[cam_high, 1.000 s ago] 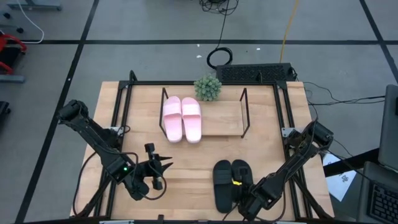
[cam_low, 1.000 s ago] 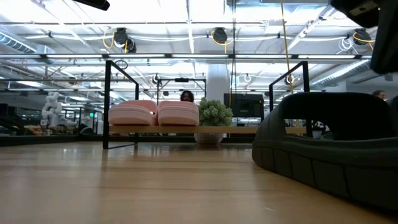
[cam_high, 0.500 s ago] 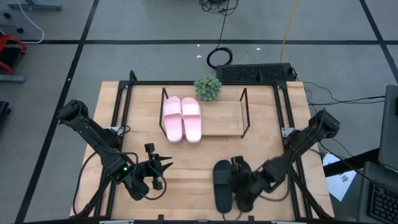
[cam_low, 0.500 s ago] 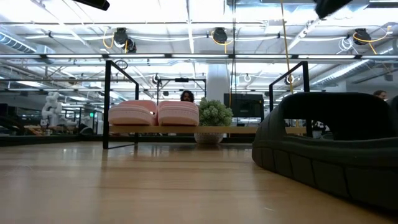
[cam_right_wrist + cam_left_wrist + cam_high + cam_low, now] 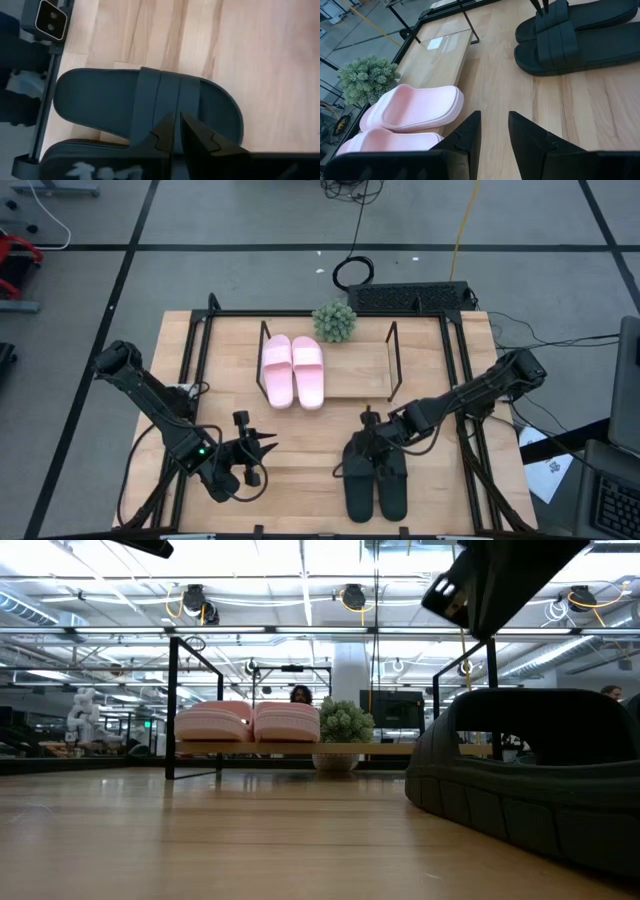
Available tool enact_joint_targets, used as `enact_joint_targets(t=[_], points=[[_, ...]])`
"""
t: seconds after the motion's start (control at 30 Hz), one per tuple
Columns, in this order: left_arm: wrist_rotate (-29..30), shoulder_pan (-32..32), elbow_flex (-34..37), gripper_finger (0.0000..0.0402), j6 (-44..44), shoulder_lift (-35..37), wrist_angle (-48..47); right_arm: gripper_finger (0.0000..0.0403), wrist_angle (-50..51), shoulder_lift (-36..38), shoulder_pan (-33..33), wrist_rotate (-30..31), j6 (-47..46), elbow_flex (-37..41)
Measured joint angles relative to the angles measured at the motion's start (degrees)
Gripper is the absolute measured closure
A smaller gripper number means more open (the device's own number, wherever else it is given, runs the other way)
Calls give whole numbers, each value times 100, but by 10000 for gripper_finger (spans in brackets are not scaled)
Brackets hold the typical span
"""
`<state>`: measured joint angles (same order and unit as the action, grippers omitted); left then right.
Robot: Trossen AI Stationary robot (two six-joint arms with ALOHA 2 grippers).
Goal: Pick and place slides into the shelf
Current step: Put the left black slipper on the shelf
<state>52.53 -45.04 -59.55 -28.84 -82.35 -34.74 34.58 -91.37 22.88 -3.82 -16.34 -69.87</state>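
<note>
The two pink slides lie side by side on the left half of the shelf's board; they also show in the low view. The two black slides lie side by side on the tabletop near its front edge. My right gripper is shut and points down over the left black slide's strap. My left gripper is open and empty above the table's front left, level with the black slides. My right gripper's shut fingertips stand at the strap of the left black slide, coming from above. I cannot tell whether they touch it. Both black slides lie flat on the table.
A small green plant stands behind the shelf. The shelf's right half is bare board between thin dark end frames. A dark metal frame runs round the tabletop. A keyboard lies beyond the right edge.
My right gripper has gone from the table's near edge toward the far edge and a little left, passing over the black slides to their strap ends. The black slides have stayed in place.
</note>
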Motion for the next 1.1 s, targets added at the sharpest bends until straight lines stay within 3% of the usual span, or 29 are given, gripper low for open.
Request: enact_joint_targets(t=[0.3,0.73,1.1], points=[[0,0,0,300,-18,0,-23,367,-354,2,-445,-729,99,485],[0,0,0,300,-18,0,-24,229,-387,0,-787,-1036,222,545],[-121,0,0,300,-44,0,-24,213,-224,0,-1270,-1976,525,545]])
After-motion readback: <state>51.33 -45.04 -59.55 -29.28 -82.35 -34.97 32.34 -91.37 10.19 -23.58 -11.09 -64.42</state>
